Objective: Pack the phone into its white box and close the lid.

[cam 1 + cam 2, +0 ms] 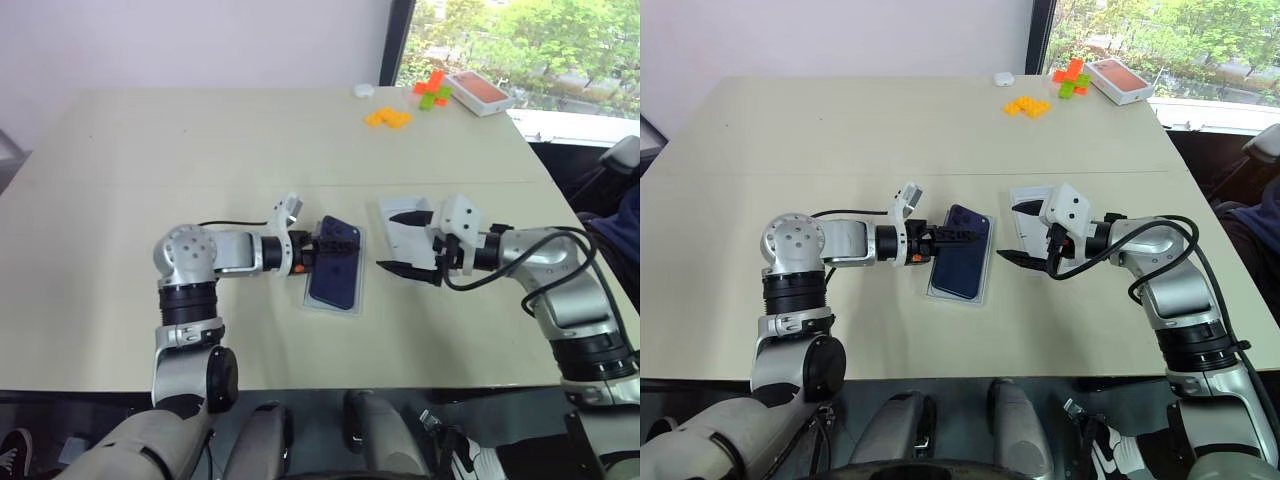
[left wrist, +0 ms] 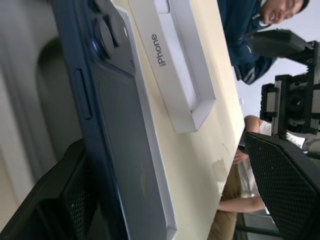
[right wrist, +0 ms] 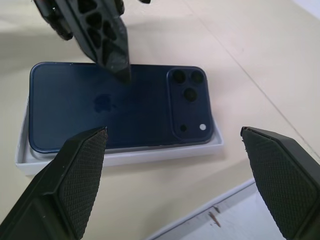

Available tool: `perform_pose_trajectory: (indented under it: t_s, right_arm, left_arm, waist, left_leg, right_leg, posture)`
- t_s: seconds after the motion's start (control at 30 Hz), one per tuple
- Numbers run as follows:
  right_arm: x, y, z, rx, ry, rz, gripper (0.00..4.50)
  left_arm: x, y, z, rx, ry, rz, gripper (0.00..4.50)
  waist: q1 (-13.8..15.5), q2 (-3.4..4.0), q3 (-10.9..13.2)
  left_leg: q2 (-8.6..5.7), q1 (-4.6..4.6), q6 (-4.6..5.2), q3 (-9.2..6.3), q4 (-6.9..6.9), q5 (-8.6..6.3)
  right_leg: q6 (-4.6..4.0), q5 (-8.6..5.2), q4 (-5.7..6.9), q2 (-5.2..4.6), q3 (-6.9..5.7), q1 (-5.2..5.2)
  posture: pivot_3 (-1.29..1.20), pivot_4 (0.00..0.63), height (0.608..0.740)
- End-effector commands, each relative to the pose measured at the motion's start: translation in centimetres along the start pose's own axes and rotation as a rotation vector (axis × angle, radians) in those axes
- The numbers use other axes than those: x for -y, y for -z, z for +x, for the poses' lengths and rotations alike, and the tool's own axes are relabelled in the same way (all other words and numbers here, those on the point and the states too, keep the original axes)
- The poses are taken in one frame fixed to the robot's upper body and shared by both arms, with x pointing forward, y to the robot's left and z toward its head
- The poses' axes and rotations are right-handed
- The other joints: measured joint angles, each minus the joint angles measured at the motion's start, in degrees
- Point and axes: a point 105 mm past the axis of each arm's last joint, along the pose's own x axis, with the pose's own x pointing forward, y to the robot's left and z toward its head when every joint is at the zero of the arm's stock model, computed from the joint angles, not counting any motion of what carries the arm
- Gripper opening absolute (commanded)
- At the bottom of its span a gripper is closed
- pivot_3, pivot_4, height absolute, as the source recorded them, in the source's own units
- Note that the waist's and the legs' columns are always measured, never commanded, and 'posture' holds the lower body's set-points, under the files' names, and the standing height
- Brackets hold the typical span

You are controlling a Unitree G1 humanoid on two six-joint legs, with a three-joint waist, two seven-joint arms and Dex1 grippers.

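Note:
The dark navy phone (image 1: 335, 272) lies back up in the shallow white box (image 3: 125, 157) near the table's front middle, its camera cluster (image 3: 187, 102) toward the far end. My left gripper (image 1: 330, 245) reaches in from the left, open, with one fingertip (image 3: 120, 67) on or just above the phone's back. The lid (image 2: 172, 65) lies open side up just right of the box, "iPhone" printed on its side wall. My right gripper (image 1: 386, 240) hovers over the lid, pointing at the phone, open and holding nothing.
At the far right corner of the table (image 1: 200, 150) sit an orange-topped box (image 1: 478, 92), orange and green blocks (image 1: 432, 90), yellow-orange pieces (image 1: 388, 118) and a small white object (image 1: 363, 90). A person (image 2: 245, 30) is beyond the table's right side.

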Motion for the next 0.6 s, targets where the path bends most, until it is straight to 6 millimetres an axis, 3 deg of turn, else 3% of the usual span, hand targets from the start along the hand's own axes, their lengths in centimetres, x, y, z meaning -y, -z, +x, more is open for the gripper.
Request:
perform_pose_trajectory:
  t_s: [0.03, 0.37, 0.6]
  right_arm:
    - [0.4, -1.2, 0.0, 0.027, 0.012, -0.05, 4.5]
    - [0.3, -1.3, 0.4, 0.034, 0.002, -0.033, 4.5]
    - [0.6, -2.4, 0.9, 0.074, 0.001, -0.02, 4.5]
  left_arm:
    - [1.0, -0.9, -1.2, 0.034, 0.021, 0.065, 4.44]
    - [0.5, -0.6, -3.6, 0.037, -0.009, 0.111, 4.44]
    - [1.3, 0.0, -4.1, 0.031, 0.0, 0.168, 4.44]
  waist:
    - [-0.03, 0.0, 0.0]
    - [0.06, 0.0, 0.0]
    - [0.07, 0.01, 0.0]
  left_leg:
    - [0.0, 0.0, 0.0, 0.0, 0.0, 0.0]
    - [0.0, 0.0, -0.01, 0.0, 0.0, 0.0]
    - [0.0, 0.0, -0.01, 0.0, 0.0, 0.0]
  right_leg:
    - [0.0, 0.0, 0.0, 0.0, 0.0, 0.0]
    - [-0.01, 0.01, 0.02, -0.02, 0.01, -0.01]
    - [-0.01, 0.01, 0.03, -0.03, 0.03, -0.01]
  posture:
    - [0.0, 0.15, 0.74]
    - [0.0, 0.15, 0.74]
    - [0.0, 0.15, 0.74]
